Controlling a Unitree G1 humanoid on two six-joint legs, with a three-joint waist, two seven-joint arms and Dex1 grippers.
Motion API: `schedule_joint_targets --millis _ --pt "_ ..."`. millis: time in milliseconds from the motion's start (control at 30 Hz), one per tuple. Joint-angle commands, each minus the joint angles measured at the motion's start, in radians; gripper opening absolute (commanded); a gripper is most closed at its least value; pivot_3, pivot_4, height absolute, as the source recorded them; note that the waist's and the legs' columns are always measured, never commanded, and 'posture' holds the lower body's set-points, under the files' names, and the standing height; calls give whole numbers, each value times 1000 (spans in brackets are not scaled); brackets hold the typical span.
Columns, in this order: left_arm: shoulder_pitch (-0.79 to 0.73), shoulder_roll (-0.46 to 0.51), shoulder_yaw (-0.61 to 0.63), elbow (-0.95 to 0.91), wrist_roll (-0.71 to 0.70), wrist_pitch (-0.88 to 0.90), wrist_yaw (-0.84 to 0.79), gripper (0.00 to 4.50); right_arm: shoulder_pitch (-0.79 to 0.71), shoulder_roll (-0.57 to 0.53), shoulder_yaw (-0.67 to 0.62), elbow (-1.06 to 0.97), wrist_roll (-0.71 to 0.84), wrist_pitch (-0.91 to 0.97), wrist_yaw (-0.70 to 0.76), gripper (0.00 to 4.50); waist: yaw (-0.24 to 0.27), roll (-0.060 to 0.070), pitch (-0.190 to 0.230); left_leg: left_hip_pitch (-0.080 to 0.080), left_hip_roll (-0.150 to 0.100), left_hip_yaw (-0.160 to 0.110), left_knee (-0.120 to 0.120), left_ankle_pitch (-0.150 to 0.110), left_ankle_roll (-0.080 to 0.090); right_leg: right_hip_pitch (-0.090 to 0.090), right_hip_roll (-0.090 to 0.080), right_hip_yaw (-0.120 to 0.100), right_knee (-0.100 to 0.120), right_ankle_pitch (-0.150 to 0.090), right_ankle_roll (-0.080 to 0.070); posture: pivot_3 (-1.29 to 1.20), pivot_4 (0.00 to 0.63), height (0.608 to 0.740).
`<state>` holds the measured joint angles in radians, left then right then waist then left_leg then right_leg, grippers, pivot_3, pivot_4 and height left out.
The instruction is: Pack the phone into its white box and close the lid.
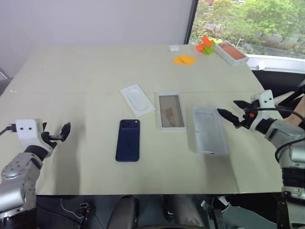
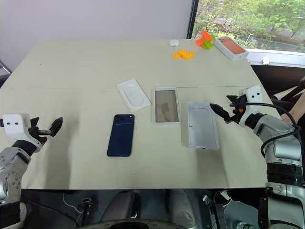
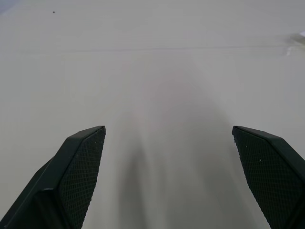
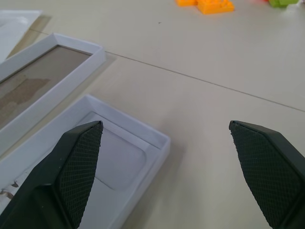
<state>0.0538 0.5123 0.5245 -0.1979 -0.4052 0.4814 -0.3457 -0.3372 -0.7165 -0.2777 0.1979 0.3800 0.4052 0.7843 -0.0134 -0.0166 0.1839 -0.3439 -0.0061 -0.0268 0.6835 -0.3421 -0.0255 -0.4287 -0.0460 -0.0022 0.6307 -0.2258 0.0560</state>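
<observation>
Sunlit greenery is showing through the window behind a wide beige desk, which is carrying everything in view. Near its middle, the lid is lying inside-up, just right of the white box, whose brownish floor is facing up with nothing in it. Left of that tray, the phone is lying flat with its back up, camera cluster at the far corner, apart from both cardboard pieces. A thin white card with an oval recess is sitting just beyond the phone. Toward the far right corner, an orange-red-topped box is resting beside some orange blocks.

Left end effector is hovering over bare desk with fingers spread wide, holding nothing. Right end effector is hanging just beside the lid's far right corner, fingers likewise spread apart and gripping nothing.
</observation>
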Motion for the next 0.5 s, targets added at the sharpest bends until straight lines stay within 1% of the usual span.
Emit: schedule_joint_targets --millis 33,300,500 --pt "18 25 34 -35 -9 0 -8 4500 0 -6 -17 -23 8 -15 4 4451 -1 0 0 0 0 0 0 0 0 0 0 0 0 0 0 0 150 740" --pt "41 12 40 -88 -22 16 1 4500 -7 1 18 -30 -11 -37 20 4451 1 0 0 0 0 0 0 0 0 0 0 0 0 0 0 0 150 740" --pt "53 -5 7 -120 -35 31 4 4500 14 5 16 -83 1 -23 -1 4451 1 0 0 0 0 0 0 0 0 0 0 0 0 0 0 0 150 740"
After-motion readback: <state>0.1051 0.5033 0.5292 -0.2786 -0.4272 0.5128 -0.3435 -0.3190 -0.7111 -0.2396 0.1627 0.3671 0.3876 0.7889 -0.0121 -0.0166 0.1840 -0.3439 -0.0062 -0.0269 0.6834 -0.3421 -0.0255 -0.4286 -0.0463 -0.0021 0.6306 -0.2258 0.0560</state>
